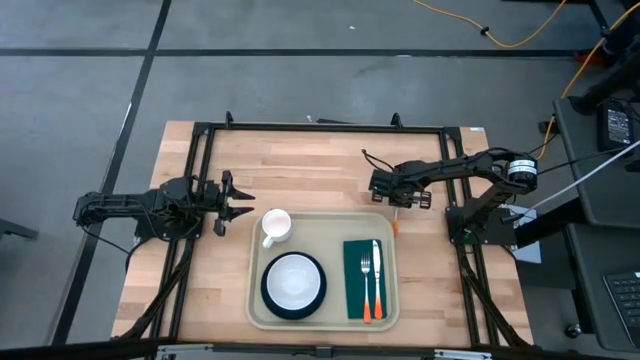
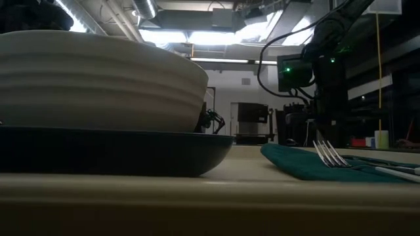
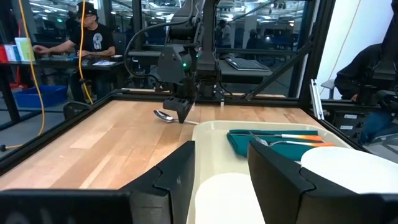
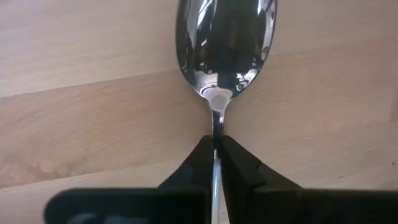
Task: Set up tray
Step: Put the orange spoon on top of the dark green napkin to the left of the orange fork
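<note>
L arm lies low over the table's left side, its left gripper (image 1: 240, 199) pointing toward the tray, jaws part open w/ nothing between them; fingertips sit just beside the tray's left rim, near the mug. In the left wrist view the two dark fingers (image 3: 180, 177) stand a little apart, framing the cream rim.

Tray (image 1: 255, 300) sits on the wooden table (image 1: 300, 170) at center-front, long side across. On it, L to R: white mug (image 1: 275, 226) in the back-left corner, handle toward the front; dark plate (image 1: 293, 286) w/ a white bowl (image 1: 293, 280) on it, front-left; green napkin (image 1: 368, 279) on the right half, carrying a fork (image 1: 365, 280) and a knife (image 1: 377, 280) side by side, orange handles toward the front edge. Low view looks across the tray: bowl on plate looms at left, napkin and fork tines at right.

R arm reaches in from the table's right side; right gripper (image 1: 385, 184) hangs over bare wood just behind the tray's back-right corner. Jaws pinched narrow on the neck of a spoon (image 4: 225, 43), right wrist view shows fingertips (image 4: 202, 158) closed on the thin stem just below the bowl of the spoon. Spoon is close above or on the wood, can't tell which.

Bkgd of left wrist view: a person seated at a desk.
</note>
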Controlling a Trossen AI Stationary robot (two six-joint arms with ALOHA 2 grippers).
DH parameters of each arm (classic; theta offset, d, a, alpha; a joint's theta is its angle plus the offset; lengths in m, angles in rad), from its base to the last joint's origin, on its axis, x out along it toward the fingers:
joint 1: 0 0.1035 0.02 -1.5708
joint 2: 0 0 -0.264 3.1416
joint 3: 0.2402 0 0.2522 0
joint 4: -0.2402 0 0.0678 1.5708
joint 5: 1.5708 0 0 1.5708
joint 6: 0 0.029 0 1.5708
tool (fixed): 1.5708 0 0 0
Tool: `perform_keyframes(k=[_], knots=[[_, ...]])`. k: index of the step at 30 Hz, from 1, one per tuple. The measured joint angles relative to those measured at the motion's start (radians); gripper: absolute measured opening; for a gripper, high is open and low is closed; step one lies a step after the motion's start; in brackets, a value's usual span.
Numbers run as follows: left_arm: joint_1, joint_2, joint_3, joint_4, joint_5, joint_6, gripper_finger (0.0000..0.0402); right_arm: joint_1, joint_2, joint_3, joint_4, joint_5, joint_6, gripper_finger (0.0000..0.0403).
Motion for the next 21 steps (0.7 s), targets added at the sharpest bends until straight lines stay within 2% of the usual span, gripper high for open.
perform_keyframes(k=[11,21], knots=[[0.0,0.0,0.0,0.0,0.0,0.0,0.0143,0.0,-0.005,0.099,-0.15,-0.033,-0.104,0.0016],[0.0,0.0,0.0,0.0,0.0,0.0,0.0143,0.009,-0.007,0.351,-0.333,-0.017,-0.219,0.0016]])
